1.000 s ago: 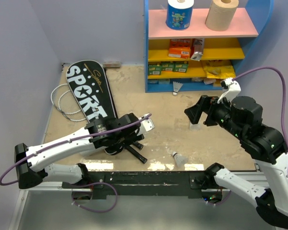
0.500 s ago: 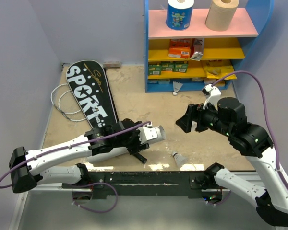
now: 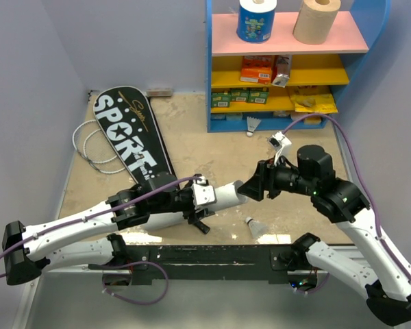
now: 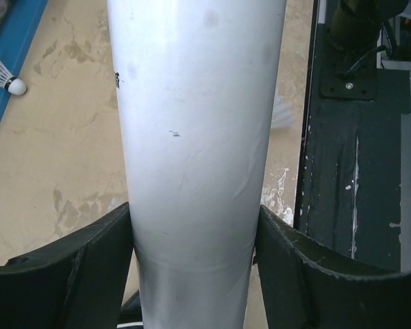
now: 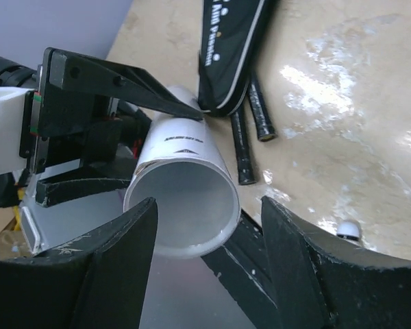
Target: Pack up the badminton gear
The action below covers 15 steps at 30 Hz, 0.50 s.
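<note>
Both arms have closed in over the last sec: the left arm has swung the long white tube (image 3: 225, 194) rightward off the racket handles (image 3: 197, 222), and the right arm has dropped left from mid-right to meet it at frame centre.

Left fingers (image 4: 75, 274) are clamped on the tube, one pad on each side, wrist cam showing them pressed tight vs the white wall. Tube is off the surface, roughly level, open end pointing right.

Right fingers (image 5: 116, 260) are spread wide, one in front of that open mouth, the other just beside it. Nothing gripped there; the tube rim sits between them, close to the left-hand finger in the right wrist view. Contact? Can't tell.

Rest of the gear: black "SPORT" cover (image 3: 127, 133) lies flat at upper left of the top view, running diagonally down toward the left arm. A looped white cord sticks out at its left edge. Black handles poke out below the left wrist, near the bottom rail.

One shuttlecock (image 3: 255, 225) lies on the surface just below the tube end, lower centre. Another shuttlecock (image 3: 253, 125) sits up by the foot of the blue shelf unit (image 3: 209, 75), well apart from both arms.

Up top, two paper rolls (image 3: 257, 19) stand on the pink shelf, with orange and yellow packets (image 3: 257, 68) on the yellow shelves below.
</note>
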{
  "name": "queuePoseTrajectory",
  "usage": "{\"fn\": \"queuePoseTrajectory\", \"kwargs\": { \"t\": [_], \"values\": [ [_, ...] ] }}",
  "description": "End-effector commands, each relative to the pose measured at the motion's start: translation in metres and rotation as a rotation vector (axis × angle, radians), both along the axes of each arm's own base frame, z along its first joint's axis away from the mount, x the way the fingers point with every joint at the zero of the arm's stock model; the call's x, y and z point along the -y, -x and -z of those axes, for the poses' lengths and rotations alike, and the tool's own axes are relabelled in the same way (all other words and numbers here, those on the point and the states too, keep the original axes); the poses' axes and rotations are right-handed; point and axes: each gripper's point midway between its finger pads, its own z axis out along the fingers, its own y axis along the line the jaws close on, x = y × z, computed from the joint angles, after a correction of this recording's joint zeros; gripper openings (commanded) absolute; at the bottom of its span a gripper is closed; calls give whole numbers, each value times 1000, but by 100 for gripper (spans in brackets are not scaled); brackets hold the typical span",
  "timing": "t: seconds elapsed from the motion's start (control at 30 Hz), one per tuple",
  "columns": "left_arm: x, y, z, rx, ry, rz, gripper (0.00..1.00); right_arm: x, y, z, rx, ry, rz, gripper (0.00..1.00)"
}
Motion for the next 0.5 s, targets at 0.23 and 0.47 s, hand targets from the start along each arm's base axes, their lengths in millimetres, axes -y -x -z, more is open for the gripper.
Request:
{"fn": "queuePoseTrajectory", "kwargs": {
  "t": [0.23, 0.47],
  "values": [
    [9, 4, -6, 29, 73, 44, 0, -8, 5, -39, 86, -143, -24, 96],
    [9, 1, -5, 39, 75, 33, 0, -14, 14, -34, 58, -158, -79, 99]
  ]
}}
